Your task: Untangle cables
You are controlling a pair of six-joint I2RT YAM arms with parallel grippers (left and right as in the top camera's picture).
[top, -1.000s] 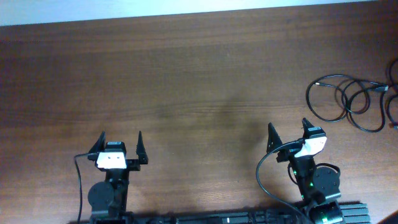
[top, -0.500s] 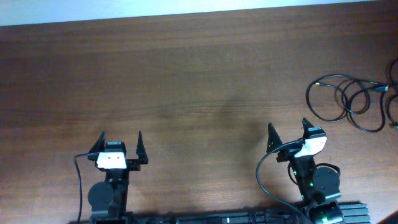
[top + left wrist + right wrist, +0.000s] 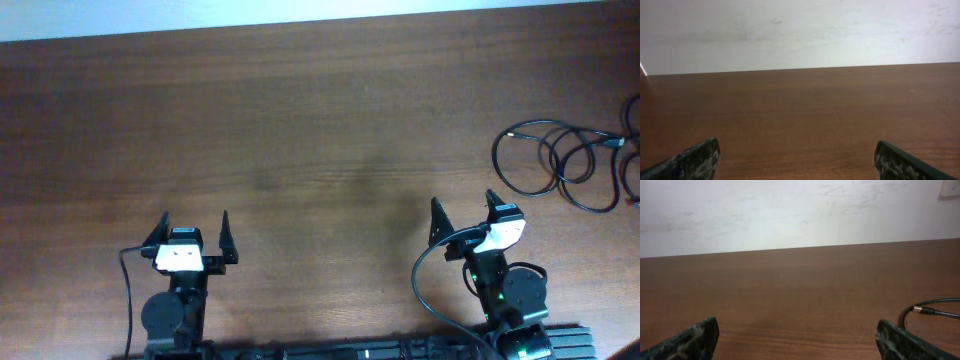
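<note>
Sitting low at the near edge of the table (image 3: 300, 120), both arms hold nothing.
The left gripper (image 3: 195, 225) points straight across the wood, jaws spread wide. The right gripper (image 3: 462, 208) is turned slightly leftward, its jaws equally wide. The cables (image 3: 560, 160) lie in loose overlapping loops at the far right edge, well apart from both.

Brown wood table (image 3: 300, 120); black cables (image 3: 560, 160) looped at right edge of overhead frame, flat on top.
</note>
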